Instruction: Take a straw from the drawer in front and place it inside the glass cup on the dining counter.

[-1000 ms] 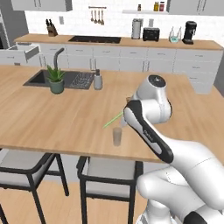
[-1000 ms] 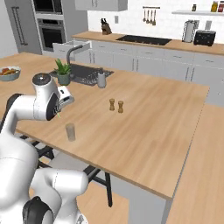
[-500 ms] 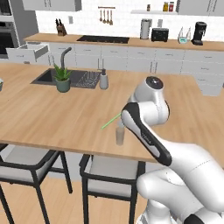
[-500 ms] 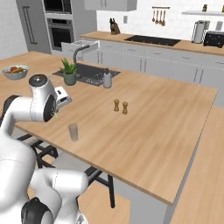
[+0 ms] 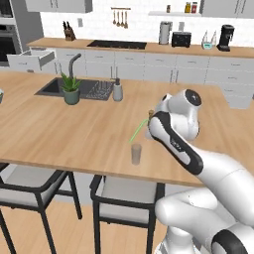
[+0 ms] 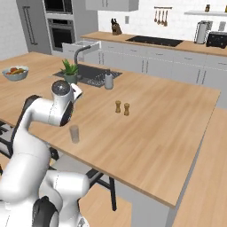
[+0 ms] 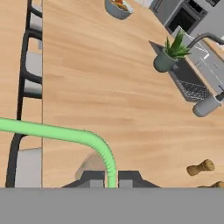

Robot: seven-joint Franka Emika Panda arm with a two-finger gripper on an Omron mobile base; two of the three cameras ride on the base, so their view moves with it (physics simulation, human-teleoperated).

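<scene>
- Left base view: the thin green straw point(image 5: 137, 132) is held slanting out of the hand point(image 5: 150, 119), its free end pointing down-left, above the translucent glass cup point(image 5: 136, 154) standing near the front edge of the wooden tabletop point(image 5: 59, 129).
- Right base view: the straight-sided tumbler is seen just below and beside the bent arm.
- Hand view: the hand is closed tight on the straw, pinched between dark fingertips point(image 7: 94, 178).

The arm bends over the near edge of the counter point(image 5: 59, 129). A green straw point(image 5: 137, 131) slants out from its hand, lower end above the cup point(image 5: 136, 154). Farther left stand a plant point(image 5: 71, 89) and sink point(image 5: 79, 88). An open drawer point(image 5: 27, 59) shows far left.
</scene>
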